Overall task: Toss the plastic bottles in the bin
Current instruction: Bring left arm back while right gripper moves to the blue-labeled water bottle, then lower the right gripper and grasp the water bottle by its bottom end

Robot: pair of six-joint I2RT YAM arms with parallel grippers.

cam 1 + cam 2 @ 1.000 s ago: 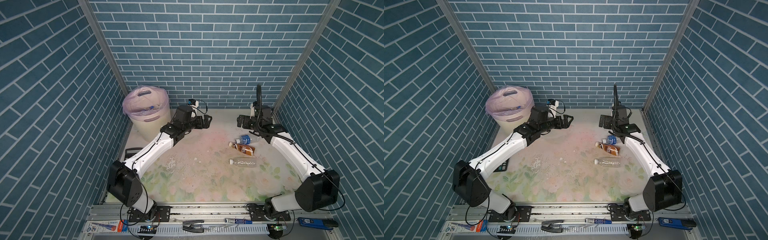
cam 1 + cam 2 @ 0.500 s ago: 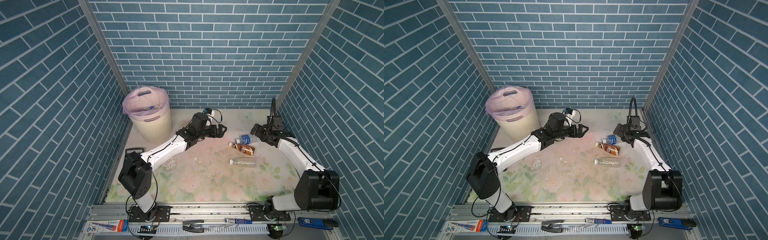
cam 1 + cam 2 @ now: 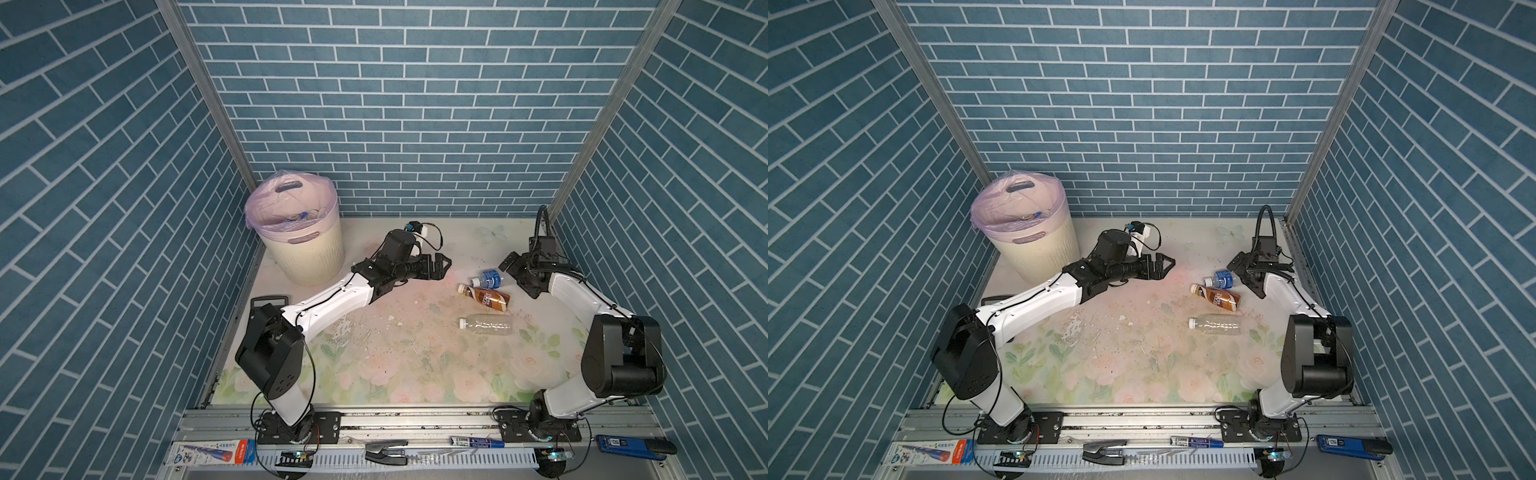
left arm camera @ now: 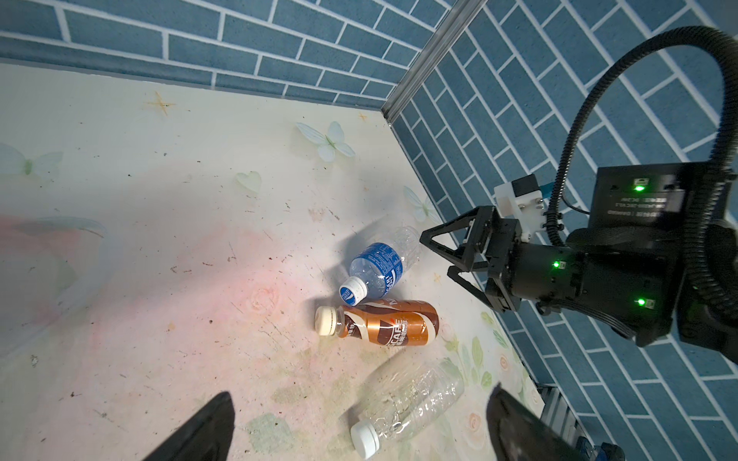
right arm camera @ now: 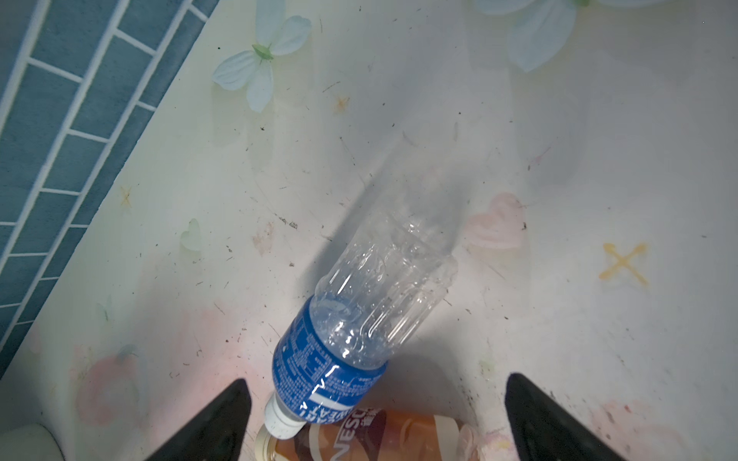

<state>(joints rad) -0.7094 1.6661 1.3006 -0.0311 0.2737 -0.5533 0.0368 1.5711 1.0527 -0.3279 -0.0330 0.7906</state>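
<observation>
Three plastic bottles lie at the right of the floor in both top views: one clear with a blue label (image 3: 488, 277) (image 3: 1223, 278), a brown-labelled one (image 3: 486, 296) touching its cap, and a plain clear one (image 3: 486, 325) nearer the front. The cream bin (image 3: 307, 257) with its pink bag stands in the back left corner, with several bottles inside. My left gripper (image 3: 444, 266) (image 4: 359, 395) is open mid-floor and faces the bottles. My right gripper (image 3: 517, 276) (image 5: 377, 381) is open and empty, low over the blue-labelled bottle (image 5: 359, 319).
A black calculator (image 3: 269, 300) lies by the left wall, in front of the bin. Brick walls close in on three sides, the right one (image 3: 582, 257) just behind my right gripper. A box, a stapler and markers lie on the front rail (image 3: 415, 424).
My left arm has swung away from the bin toward the middle of the floor. My right gripper has come down and moved right, close to the blue-labelled bottle. Both stayed open.
</observation>
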